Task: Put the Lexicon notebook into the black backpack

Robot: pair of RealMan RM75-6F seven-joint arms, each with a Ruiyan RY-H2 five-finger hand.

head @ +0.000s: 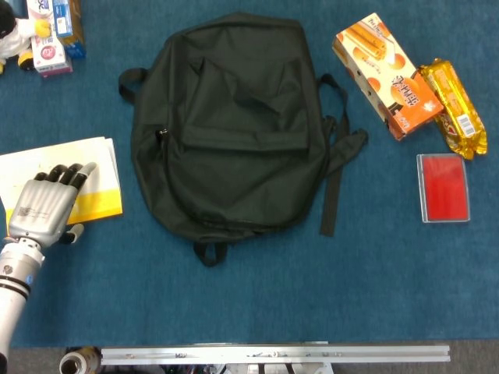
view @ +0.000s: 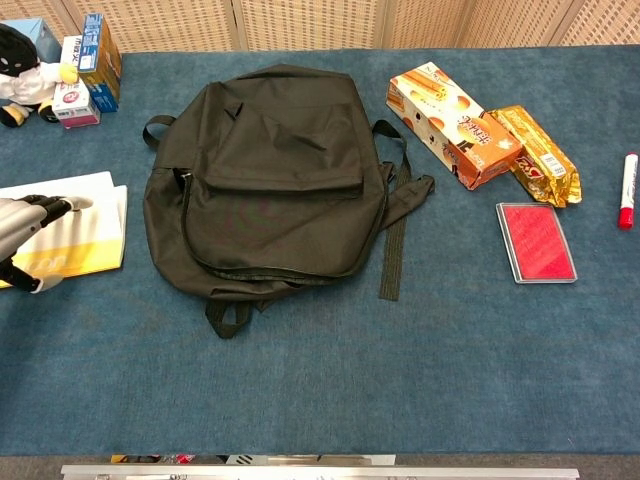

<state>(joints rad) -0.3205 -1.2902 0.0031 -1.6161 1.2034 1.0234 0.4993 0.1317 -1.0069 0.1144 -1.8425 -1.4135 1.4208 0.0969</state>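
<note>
1. My left hand (head: 45,209) is over the near part of the Lexicon notebook (head: 86,175), palm down, its back turned up to the head camera.
2. Its fingers (head: 69,174) are stretched out side by side toward the far side, lying over the white part of the cover; the thumb (head: 72,234) sticks out to the right at the notebook's near edge.
3. It grips nothing: the fingers are extended and apart from the thumb. Whether the fingertips press on the cover I cannot tell.
4. My left forearm (head: 14,288) runs from the wrist down to the near left corner of the head view. In the chest view only the hand shows, at the left edge.
5. My right hand shows in neither view.
6. The notebook lies flat on the blue bench (head: 312,296) at the left, white with a yellow band along its near edge, just left of the black backpack (head: 230,125) and apart from it.
7. The backpack lies flat in the middle of the bench, front pocket up, straps trailing to the right.
8. To the right lie an orange snack box (head: 386,74), a gold biscuit packet (head: 454,107) touching it, and a red case (head: 444,188) nearer; a red marker (view: 627,190) shows further right in the chest view.
</note>
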